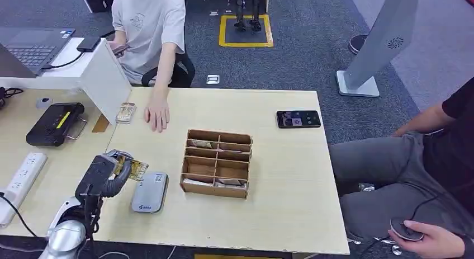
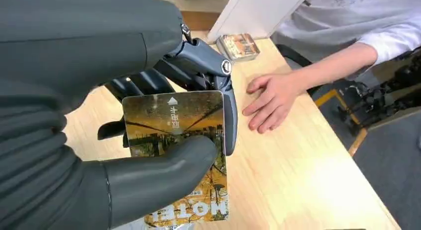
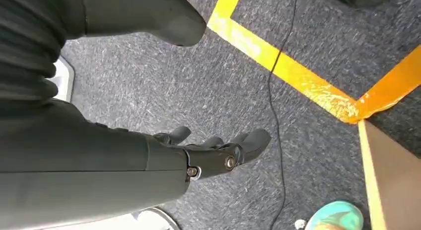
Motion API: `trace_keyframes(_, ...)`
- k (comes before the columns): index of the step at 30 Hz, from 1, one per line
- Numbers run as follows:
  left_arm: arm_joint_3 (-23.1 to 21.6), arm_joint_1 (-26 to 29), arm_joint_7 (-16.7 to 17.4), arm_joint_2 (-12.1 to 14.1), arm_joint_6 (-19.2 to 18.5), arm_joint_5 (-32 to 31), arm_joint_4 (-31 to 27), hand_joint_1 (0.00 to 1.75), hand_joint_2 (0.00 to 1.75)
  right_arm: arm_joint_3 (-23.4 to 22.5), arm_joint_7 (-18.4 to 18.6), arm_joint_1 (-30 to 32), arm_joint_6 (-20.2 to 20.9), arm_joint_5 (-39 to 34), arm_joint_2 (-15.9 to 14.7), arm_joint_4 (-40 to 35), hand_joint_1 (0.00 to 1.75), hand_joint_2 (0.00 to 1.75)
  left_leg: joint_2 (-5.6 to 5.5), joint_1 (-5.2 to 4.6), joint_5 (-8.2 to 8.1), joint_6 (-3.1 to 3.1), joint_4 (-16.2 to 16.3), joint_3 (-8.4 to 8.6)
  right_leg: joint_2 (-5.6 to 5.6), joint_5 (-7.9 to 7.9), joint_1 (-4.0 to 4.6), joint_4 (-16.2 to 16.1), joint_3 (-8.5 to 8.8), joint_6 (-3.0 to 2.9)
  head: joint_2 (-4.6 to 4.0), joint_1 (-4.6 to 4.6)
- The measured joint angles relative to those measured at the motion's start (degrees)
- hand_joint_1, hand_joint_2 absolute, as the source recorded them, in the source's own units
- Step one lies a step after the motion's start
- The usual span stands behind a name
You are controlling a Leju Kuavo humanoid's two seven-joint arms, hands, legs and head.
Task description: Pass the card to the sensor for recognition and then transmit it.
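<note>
1. Fingers [image 2: 226, 108] and thick thumb of the left hand [image 1: 112, 172] pinch a yellow-brown hotel card [image 2: 178, 155] by its flat faces, printed face toward the wrist camera.
2. Card and hand hover just beside the grey sensor [image 1: 150, 193], on the side away from the wooden compartment box [image 1: 217, 163]; whether the card touches the sensor cannot be told.
3. Right hand [image 3: 213, 153] hangs over grey carpet crossed by yellow floor tape [image 3: 293, 71], fingers loosely spread, holding nothing.
4. Beyond the sensor, a seated person's hand [image 1: 157, 114] lies flat on the table [image 1: 290, 214], near a small stack of cards [image 1: 126, 112].
5. Farther across the table from the sensor, past the box, lies a black phone [image 1: 298, 118].
</note>
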Motion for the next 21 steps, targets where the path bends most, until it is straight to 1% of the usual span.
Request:
trace_keyframes(7,0.0,-0.3,0.0,-0.9,0.0,0.0,1.0,1.75,1.75,0.0,0.0,-0.1,0.0,0.0,0.1,0.0,0.0,1.75,0.0,0.0,0.0,0.0,0.0,0.0,0.0,0.0,0.0,0.0,0.0,0.0,0.0,0.0)
trace_keyframes(13,0.0,-0.3,0.0,-1.0,0.1,0.0,1.3,1.75,1.75,0.0,0.0,-0.1,0.0,0.0,0.2,0.0,0.0,1.75,0.0,0.01,0.0,0.0,0.0,0.01,0.0,0.0,0.0,0.0,0.0,0.0,0.0,0.02)
trace_keyframes(17,-0.1,-1.0,0.0,-1.4,2.0,0.2,2.2,1.75,1.75,0.0,0.4,-0.2,0.0,0.0,0.2,0.0,0.0,1.75,0.0,0.01,0.0,0.0,0.0,0.0,0.0,0.0,0.0,0.0,0.0,0.0,0.0,0.0)
trace_keyframes(21,-0.3,-2.3,0.0,-2.0,5.5,-0.2,4.5,1.75,1.75,0.2,0.9,-0.4,0.0,0.0,0.4,0.0,0.0,1.75,0.0,0.01,0.0,0.0,0.0,0.0,0.0,0.0,0.0,0.0,0.0,0.0,0.0,0.0)
